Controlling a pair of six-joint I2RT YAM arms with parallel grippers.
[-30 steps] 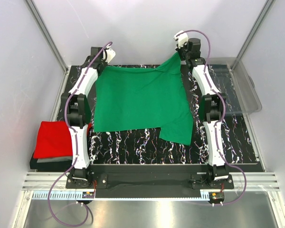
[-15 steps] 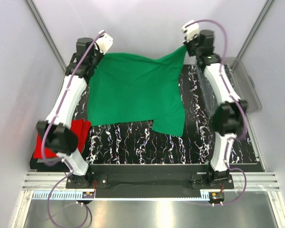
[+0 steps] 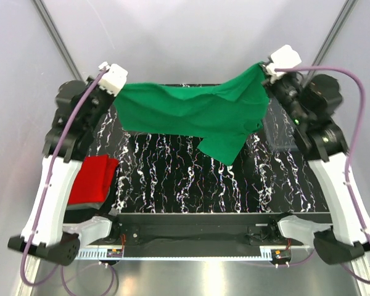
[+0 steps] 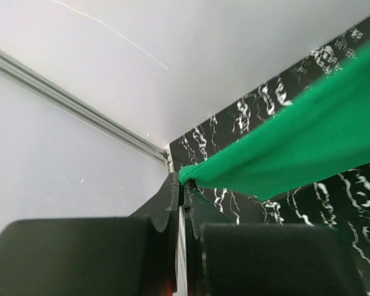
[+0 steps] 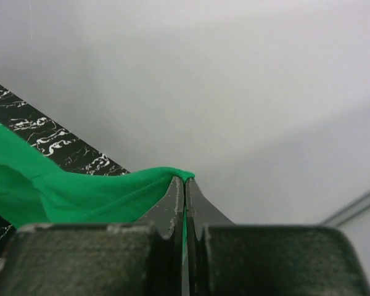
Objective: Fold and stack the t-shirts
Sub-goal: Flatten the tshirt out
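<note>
The bright green t-shirt point(image 3: 191, 114) hangs in the air, stretched between my two grippers above the far half of the table. My left gripper point(image 3: 118, 88) is shut on its left corner; the cloth point(image 4: 283, 154) runs out from between the closed jaws point(image 4: 185, 182). My right gripper point(image 3: 263, 69) is shut on its right corner, green cloth point(image 5: 92, 191) pinched at the tips point(image 5: 185, 179). A flap hangs down lower right point(image 3: 225, 145). The red t-shirt point(image 3: 91, 179) lies folded at the left edge on a grey one point(image 3: 89, 204), partly hidden by the left arm.
The black marbled table top point(image 3: 191, 185) lies under the shirt. A clear plastic bin point(image 3: 277, 132) stands at the right, behind the right arm. White walls and metal frame posts close in the back and sides.
Both grippers have risen and drawn toward me, lifting the green t-shirt off the table. It hung partly on the table before and now hangs fully in the air.
</note>
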